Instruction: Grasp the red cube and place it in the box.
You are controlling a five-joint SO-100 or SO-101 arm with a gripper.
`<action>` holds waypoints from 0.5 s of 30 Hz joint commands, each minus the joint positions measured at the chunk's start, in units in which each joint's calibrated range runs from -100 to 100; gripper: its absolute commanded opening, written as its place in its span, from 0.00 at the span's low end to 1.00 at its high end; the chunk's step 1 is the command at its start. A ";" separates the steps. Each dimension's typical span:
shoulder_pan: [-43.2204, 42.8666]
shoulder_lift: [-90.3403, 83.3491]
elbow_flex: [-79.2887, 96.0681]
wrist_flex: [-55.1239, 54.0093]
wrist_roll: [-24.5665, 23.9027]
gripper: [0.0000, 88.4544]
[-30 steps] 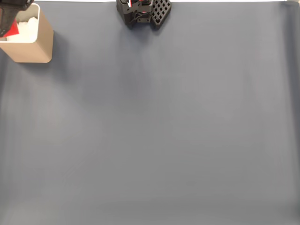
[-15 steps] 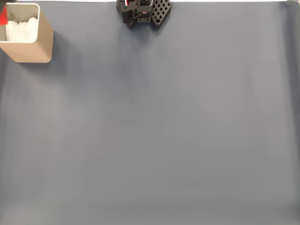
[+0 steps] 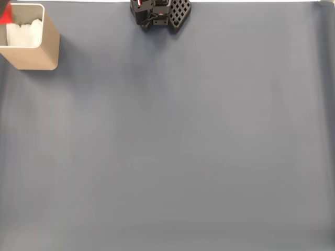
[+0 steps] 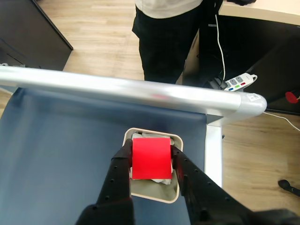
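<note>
In the wrist view the gripper [image 4: 151,157] has its two black fingers [image 4: 121,164] clamped on the red cube [image 4: 150,157], one finger pressed against the cube's left face and the other against its right face. The cube sits level between them, its broad red face turned up toward the camera. Directly below the cube lies the box [image 4: 140,188], a beige square container with rounded corners; the cube hangs over its opening and covers most of the inside, so only the pale interior below the cube and something white above it and at its left and lower right edges show around it. Whether the cube is above the rim or already partly within the walls cannot be told from this angle.

The box stands on a dark blue-grey mat [image 4: 56,140] near the table's far right corner as the wrist view shows it, close to a rounded silver rail [image 4: 140,91] that runs along the table's far edge. Beyond the rail a person [image 4: 168,42] in dark trousers stands on a wooden floor, with a white power strip [image 4: 239,83] lying to the right.

In the fixed view the box [image 3: 39,49] is at the far left corner of the mat [image 3: 172,146], and a sliver of the cube [image 3: 5,15] shows at the picture's left edge, just over the box's left rim. White material lies inside the box. The arm's black base [image 3: 157,13] sits at the far edge, well apart from the box.
</note>
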 commanded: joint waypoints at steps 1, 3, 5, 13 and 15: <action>0.56 -3.80 0.11 -1.48 0.49 0.00; 0.56 -4.58 1.21 -1.81 0.59 0.00; 0.49 -5.27 2.03 -1.97 0.59 0.00; 0.00 -6.48 2.85 -1.97 0.59 0.00; -0.08 -6.66 2.85 -1.97 0.59 0.00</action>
